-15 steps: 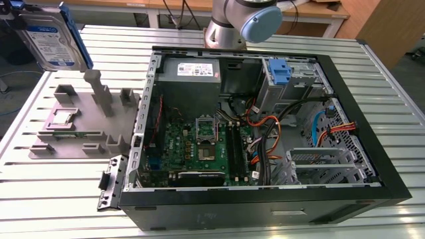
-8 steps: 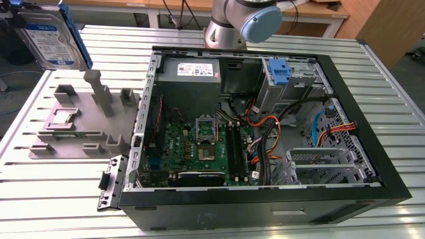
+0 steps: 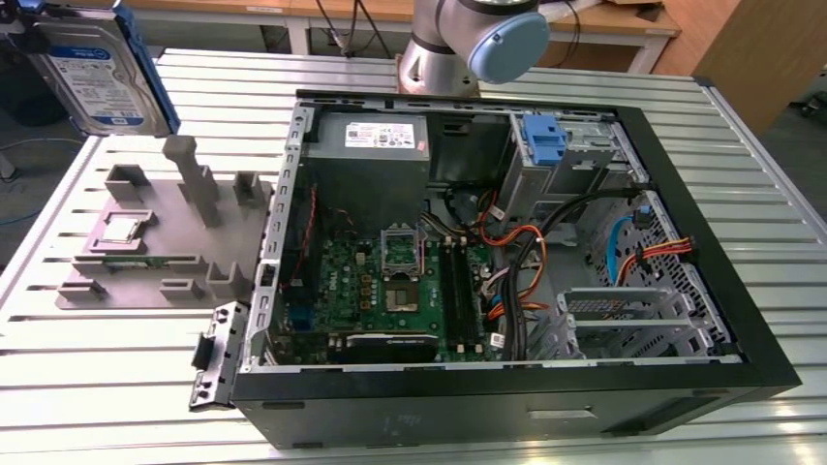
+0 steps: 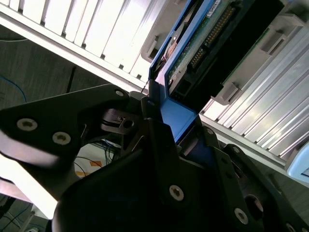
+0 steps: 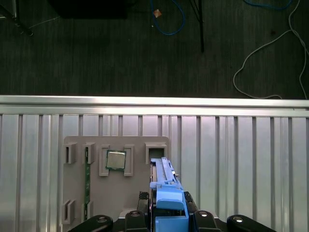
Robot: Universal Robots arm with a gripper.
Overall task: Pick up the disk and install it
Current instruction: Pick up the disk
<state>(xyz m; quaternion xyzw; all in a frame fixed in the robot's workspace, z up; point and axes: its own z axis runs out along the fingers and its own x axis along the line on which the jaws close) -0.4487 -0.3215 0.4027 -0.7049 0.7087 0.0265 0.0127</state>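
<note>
Between the fingers — the disk

A black computer case lies open on its side on the slatted metal surface. Inside, a grey power supply with a white sticker sits against the far wall. Nearer the camera is a green motherboard with a metal-framed CPU socket. Orange, red and black cables run beside the board, near a blue drive-bay bracket. To the exterior view's left of the case stands a grey holder tray carrying a square silver CPU chip. In the first wrist view a narrow green circuit board sits edge-up in a slot just beside that chip. Past the surface's edge, a blue cable and a white cable lie on the dark floor.
</note>
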